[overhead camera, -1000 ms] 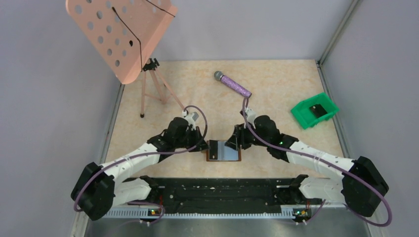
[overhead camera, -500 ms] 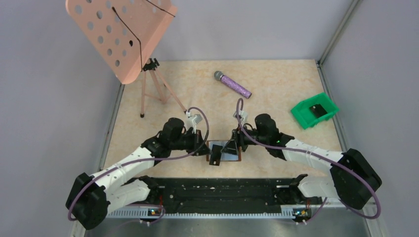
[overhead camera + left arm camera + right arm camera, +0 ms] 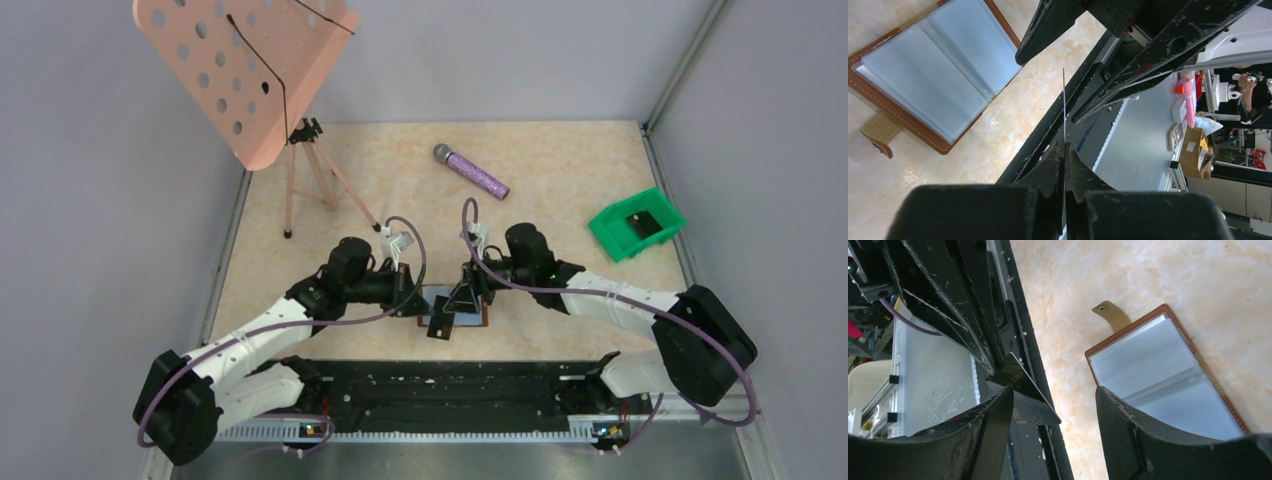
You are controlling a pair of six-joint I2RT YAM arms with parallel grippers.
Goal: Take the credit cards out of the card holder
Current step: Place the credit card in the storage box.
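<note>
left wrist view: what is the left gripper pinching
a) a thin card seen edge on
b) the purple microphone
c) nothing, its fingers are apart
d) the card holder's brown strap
A: the left gripper is closed on a thin card that shows edge-on as a fine line, while the card holder lies open and apart from it, its strap untouched.

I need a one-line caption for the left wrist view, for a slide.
Left gripper pinches a card edge-on, away from the open card holder; the open right gripper is close by.
</note>
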